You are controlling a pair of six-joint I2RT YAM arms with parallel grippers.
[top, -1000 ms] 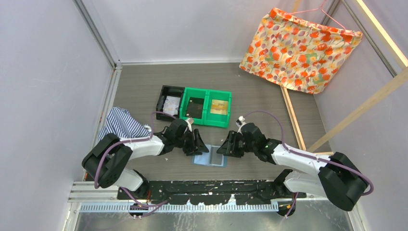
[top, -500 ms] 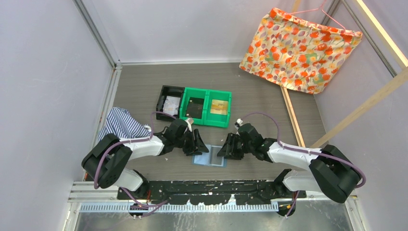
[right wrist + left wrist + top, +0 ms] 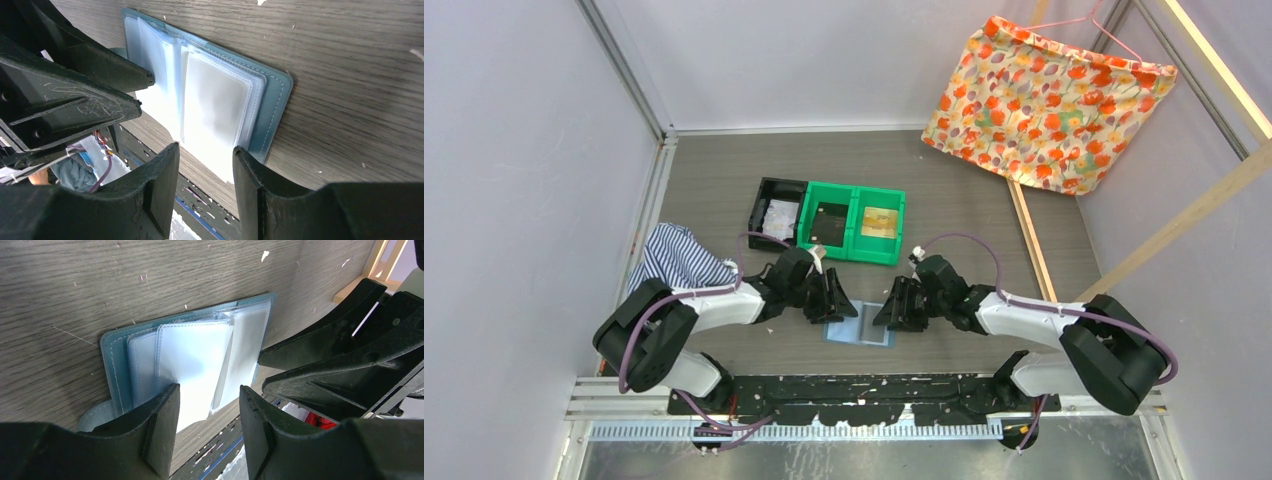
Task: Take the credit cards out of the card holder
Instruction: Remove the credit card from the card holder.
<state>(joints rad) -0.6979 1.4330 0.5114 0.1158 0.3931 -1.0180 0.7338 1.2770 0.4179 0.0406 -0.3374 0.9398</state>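
L gripper [image 3: 207,407] & R gripper [image 3: 204,162] part-open, empty, over open card holder [image 3: 112,370]: sleeves [image 3: 195,355] prob light, floppy, slick, so pinch free edge.

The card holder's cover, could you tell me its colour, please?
The card holder is teal-blue, best seen from the right wrist.

A floral cloth [image 3: 1049,100] is hanging at upper right. A striped cloth [image 3: 679,258] is lying at the surface's [image 3: 724,170] left edge. A black bin [image 3: 782,184] is sitting against two green bins [image 3: 852,250] at centre.
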